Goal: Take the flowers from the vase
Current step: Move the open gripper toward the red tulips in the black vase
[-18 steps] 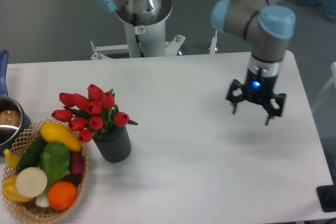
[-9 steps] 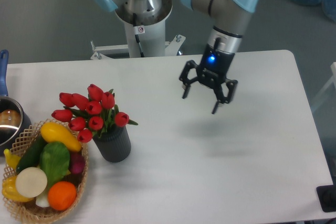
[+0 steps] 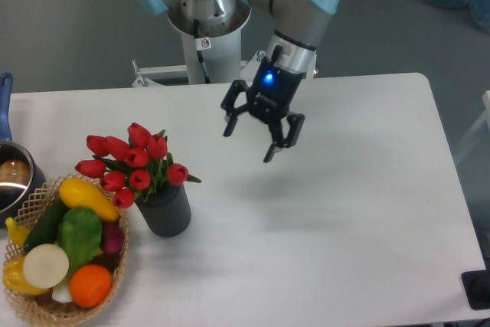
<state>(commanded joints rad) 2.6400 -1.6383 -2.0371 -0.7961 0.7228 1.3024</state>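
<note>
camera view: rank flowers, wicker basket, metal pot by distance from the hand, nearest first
Measured from the hand, open above the table:
1. flowers – in the vase, to the hand's left in the image, nearest.
2. wicker basket – front-left corner, below and beyond the flowers.
3. metal pot – at the left edge, partly cut off, farthest.

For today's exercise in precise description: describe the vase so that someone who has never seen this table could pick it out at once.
Start at the white table and go to its left end, where a wicker basket of vegetables sits. Just right of it stands the vase, a dark grey ribbed cylinder. It alone holds the flowers, red tulips, unlike the shiny pot at the left edge.
</note>
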